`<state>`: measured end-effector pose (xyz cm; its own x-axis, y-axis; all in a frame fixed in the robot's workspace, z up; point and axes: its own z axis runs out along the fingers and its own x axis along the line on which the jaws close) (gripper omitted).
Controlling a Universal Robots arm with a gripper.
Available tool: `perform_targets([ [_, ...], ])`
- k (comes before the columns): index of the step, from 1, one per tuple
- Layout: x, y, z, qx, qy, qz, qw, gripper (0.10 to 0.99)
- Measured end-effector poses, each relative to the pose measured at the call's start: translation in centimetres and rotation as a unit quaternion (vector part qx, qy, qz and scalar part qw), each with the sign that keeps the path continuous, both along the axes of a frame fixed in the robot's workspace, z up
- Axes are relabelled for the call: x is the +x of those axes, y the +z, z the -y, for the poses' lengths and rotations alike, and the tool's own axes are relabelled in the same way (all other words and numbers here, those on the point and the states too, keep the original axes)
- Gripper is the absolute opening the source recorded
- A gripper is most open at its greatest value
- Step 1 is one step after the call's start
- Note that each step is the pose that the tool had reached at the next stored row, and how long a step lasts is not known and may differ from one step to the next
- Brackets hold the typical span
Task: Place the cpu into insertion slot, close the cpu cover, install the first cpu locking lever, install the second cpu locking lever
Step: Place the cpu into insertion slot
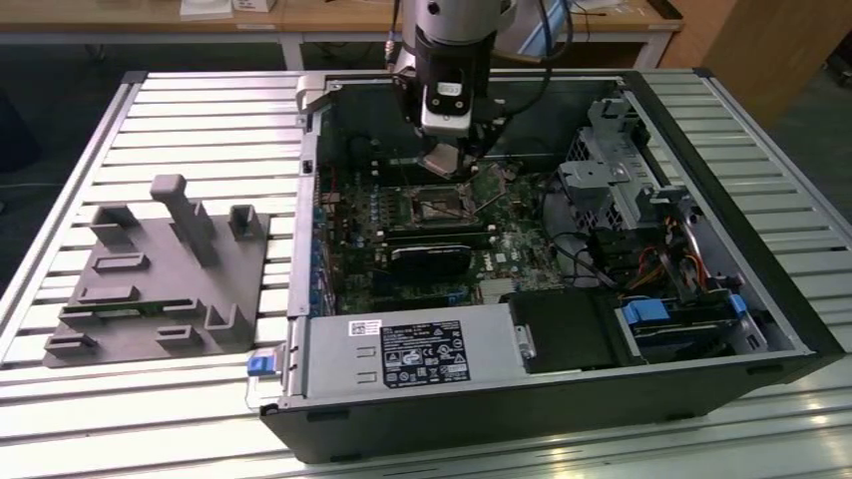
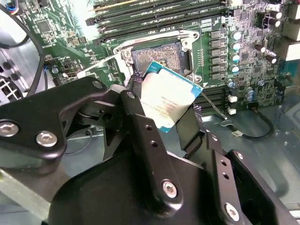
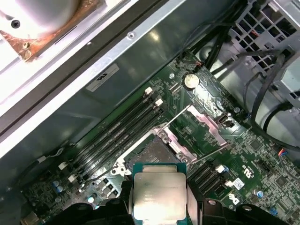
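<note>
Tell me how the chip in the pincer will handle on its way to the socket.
The chip looks like a thin, rigid plate, so it probably won't flex. Its metal top looks smooth and the pincer holds it by its edges, so it may slip or twist. Small and flat, it is likely light.

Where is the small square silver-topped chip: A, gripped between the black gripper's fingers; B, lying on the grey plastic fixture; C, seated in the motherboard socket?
A: the small square silver-topped chip is clamped in the black gripper, over the empty socket.
</note>
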<state>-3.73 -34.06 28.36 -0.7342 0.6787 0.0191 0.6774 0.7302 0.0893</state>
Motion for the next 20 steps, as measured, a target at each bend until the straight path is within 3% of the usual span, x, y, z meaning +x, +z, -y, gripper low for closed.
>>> perform_targets([
  [9,0.00,-0.07,0.00,0.0000,-0.036,0.0000,0.9994,0.541],
  [20,0.00,-0.12,0.00,0.0000,-0.073,0.0000,0.9973,0.541],
])
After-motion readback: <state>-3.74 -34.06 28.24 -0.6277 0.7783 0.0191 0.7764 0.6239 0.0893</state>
